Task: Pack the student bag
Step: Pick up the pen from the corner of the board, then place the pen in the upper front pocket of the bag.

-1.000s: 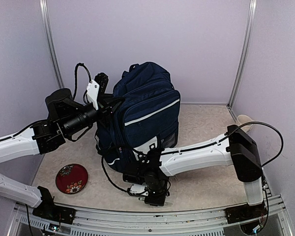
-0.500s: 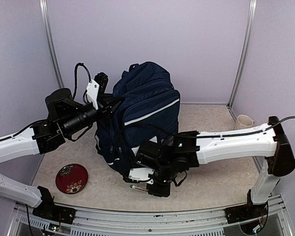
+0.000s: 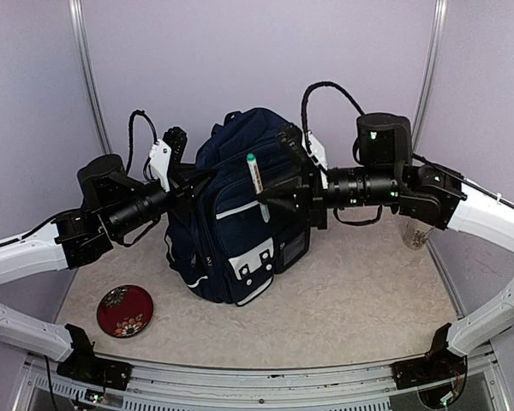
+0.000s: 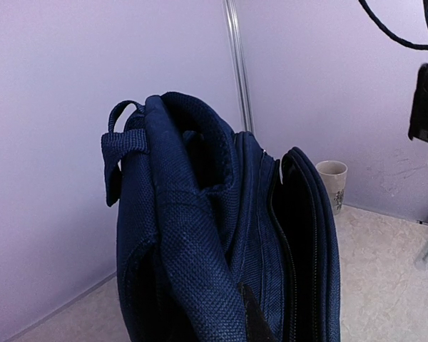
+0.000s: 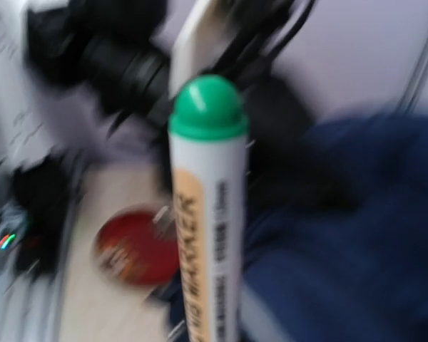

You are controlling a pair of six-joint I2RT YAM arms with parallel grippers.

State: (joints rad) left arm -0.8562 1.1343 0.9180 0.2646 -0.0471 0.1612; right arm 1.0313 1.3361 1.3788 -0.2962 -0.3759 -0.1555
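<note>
Top external: student bag (image 3: 240, 240) upright, opening up; marker (image 3: 256, 181) vertical, cap up.

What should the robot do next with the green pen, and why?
Probably lift the marker over the bag and lower it into the open top: the right gripper holds it upright in front, not yet inside, while the left gripper holds the bag.
</note>
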